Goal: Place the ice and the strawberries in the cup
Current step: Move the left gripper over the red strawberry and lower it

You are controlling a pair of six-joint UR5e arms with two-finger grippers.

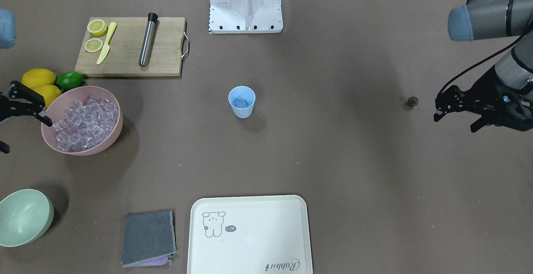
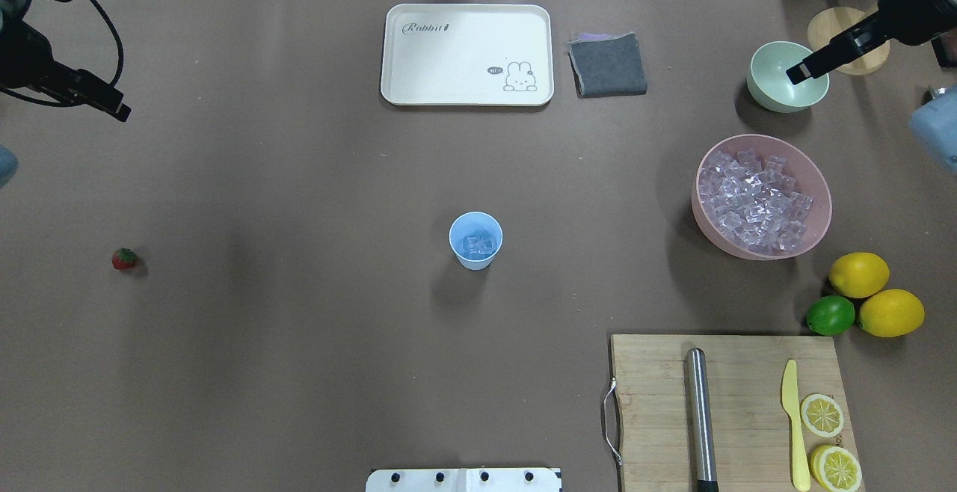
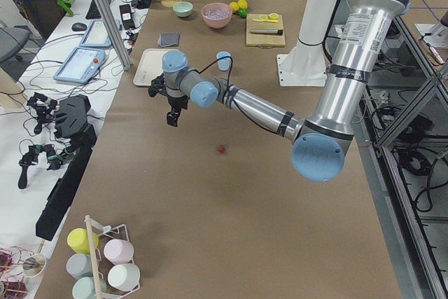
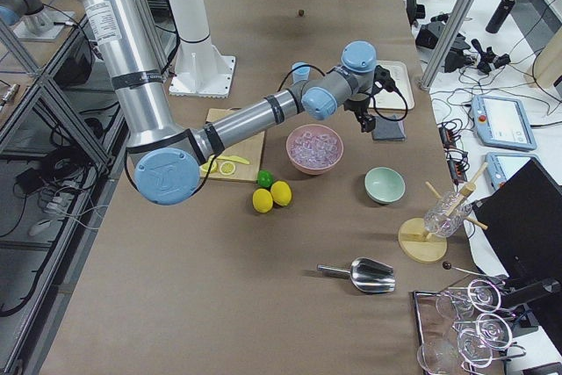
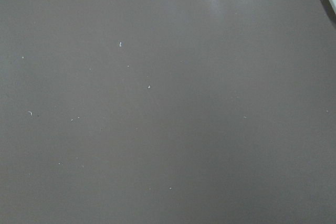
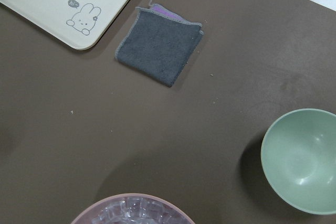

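Cup [image 1: 242, 113]: tapered light-blue plastic | ice [image 2: 759, 204]: glassy cubes | strawberry [image 2: 124, 258]: tiny, red

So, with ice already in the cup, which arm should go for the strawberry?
Left. The strawberry lies near the open left gripper; the right gripper is far off, by the pink bowl.

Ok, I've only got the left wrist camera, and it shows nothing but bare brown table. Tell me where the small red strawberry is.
Observer: The small red strawberry lies alone on the brown table, far out on the robot's left.
Operator: Give me the left gripper's state.
Observer: The left gripper is open, holds nothing, and is apart from the berry.
Operator: Now report the cup.
Observer: The light-blue plastic cup stands upright mid-table with clear ice cubes inside.
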